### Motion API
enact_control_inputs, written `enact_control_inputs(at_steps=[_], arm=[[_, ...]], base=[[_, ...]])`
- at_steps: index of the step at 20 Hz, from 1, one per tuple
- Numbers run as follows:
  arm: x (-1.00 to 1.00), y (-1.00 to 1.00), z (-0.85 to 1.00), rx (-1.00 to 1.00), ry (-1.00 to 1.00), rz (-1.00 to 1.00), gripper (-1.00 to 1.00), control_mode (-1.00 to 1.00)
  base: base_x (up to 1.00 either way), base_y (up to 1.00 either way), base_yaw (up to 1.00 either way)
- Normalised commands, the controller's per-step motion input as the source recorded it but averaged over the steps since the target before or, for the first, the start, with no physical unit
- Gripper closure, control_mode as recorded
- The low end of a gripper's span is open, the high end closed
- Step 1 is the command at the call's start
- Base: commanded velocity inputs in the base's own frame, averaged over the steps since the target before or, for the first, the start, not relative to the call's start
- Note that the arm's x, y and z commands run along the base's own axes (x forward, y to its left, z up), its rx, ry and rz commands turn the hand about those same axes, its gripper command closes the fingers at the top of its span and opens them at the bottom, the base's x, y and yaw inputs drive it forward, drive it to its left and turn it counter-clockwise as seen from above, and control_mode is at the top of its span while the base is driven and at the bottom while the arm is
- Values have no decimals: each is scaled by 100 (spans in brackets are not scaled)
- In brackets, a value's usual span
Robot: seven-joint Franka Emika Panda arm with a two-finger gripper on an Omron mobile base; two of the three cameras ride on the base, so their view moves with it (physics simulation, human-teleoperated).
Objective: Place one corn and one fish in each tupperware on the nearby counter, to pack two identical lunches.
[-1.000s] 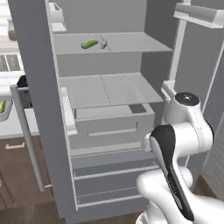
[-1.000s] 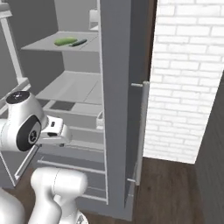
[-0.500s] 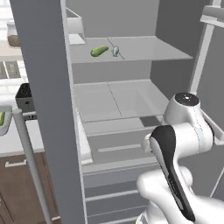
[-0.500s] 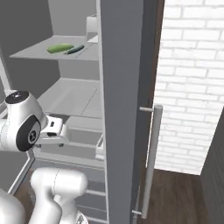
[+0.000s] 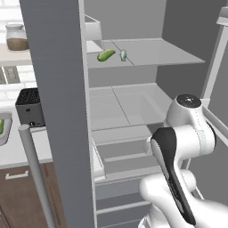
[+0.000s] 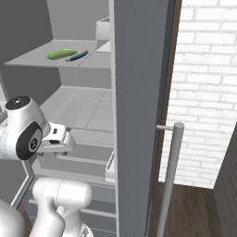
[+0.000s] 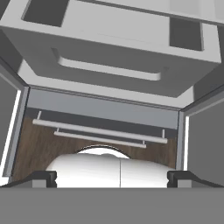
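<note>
**Fridge open, arm tucked low, nothing picked yet**

I'm parked in front of the open fridge point(image 5: 133, 111), with its door point(image 5: 58, 111) edge-on right beside my left camera and blocking much of my sight toward the bench point(image 5: 18, 147). That is my first worry: if I swing the arm out toward the bench with that door so near, an elbow could clip it.

On the bench, near the toaster point(image 5: 30, 107), one tupperware point(image 5: 3, 129) pokes in at the frame's left edge with something green inside; I can't tell what it is. The second tray I cannot place.

On the fridge's upper shelf point(image 5: 156, 53), toward its front left corner, lie a green oblong item point(image 5: 106, 55) and a small bluish one, probably the fish point(image 5: 123, 54), just beside each other. A sloppy reach could nudge one off the shelf edge or pinch both at once.

The end effector point(image 7: 112, 177) hangs low, facing the drawer point(image 7: 109, 48), fingers fully apart and holding nothing. Raising it from here risks catching the middle shelf point(image 5: 129, 107) lip.
</note>
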Motion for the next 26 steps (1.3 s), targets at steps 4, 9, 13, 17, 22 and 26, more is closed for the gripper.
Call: enact_control_inputs(at_steps=[4,9,13,17,22,26], arm=[[0,0,0,0,0,0,-100,100],[-2,0,50,-10,-56,19,-100,-100],[11,0,50,-10,-74,23,-100,-100],[86,0,34,-4,-52,9,-100,-100],[100,0,68,21,-34,-6,-100,-100],[84,0,80,32,-9,-20,-100,-100]], base=[[0,0,1],[0,0,0],[0,0,0],[0,0,0],[0,0,0],[0,0,0]])
